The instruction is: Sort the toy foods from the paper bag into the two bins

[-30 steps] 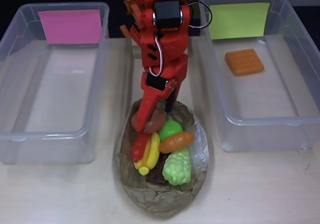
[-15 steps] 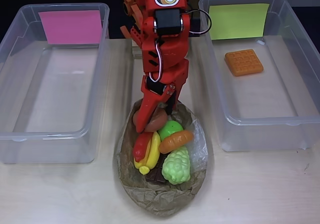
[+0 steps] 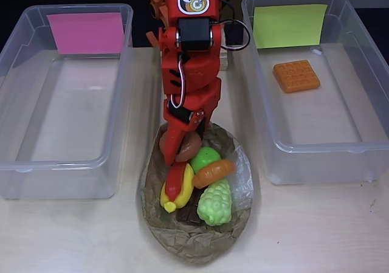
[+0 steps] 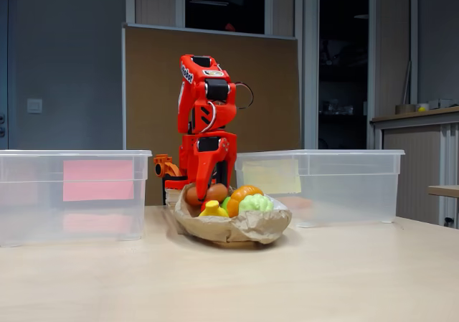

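Observation:
My red gripper [image 3: 177, 153] reaches down into the far end of the crumpled paper bag [image 3: 194, 244], its jaws shut on the brown donut [image 3: 191, 144]. Lying in the bag are a green apple [image 3: 205, 157], orange croissant [image 3: 214, 171], green grapes [image 3: 216, 203], yellow banana [image 3: 182, 191], red chili [image 3: 174, 177] and a dark chocolate bar [image 3: 189, 215] underneath. The orange waffle [image 3: 296, 75] lies in the right bin [image 3: 316, 146], labelled yellow-green. The left bin [image 3: 61, 158] carries a pink label. In the fixed view the gripper [image 4: 201, 191] touches the donut [image 4: 216, 191] inside the bag [image 4: 237, 229].
The bag sits on the pale table [image 3: 316, 230] between the two tubs, near the front edge. The arm's base [image 4: 166, 173] stands behind the bag. A brown board [image 4: 272, 92] backs the scene.
The jaws, spread around the donut a second ago, have come together on it. The arm has leaned slightly left, and the banana and chili have shifted a little.

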`<action>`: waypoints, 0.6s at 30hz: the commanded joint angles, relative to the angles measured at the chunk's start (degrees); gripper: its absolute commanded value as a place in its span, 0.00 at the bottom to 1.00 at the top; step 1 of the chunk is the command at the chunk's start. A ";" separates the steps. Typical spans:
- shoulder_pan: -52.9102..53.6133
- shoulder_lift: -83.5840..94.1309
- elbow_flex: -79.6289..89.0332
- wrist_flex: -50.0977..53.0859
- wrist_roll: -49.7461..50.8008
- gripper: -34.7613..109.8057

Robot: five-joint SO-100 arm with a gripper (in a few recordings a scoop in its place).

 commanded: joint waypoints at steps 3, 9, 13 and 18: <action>-0.97 0.88 -9.58 10.11 -2.20 0.45; -2.64 1.32 -21.62 22.50 -4.04 0.45; -5.27 4.22 -27.95 31.38 -3.16 0.46; -12.48 11.60 -30.06 42.63 5.01 0.46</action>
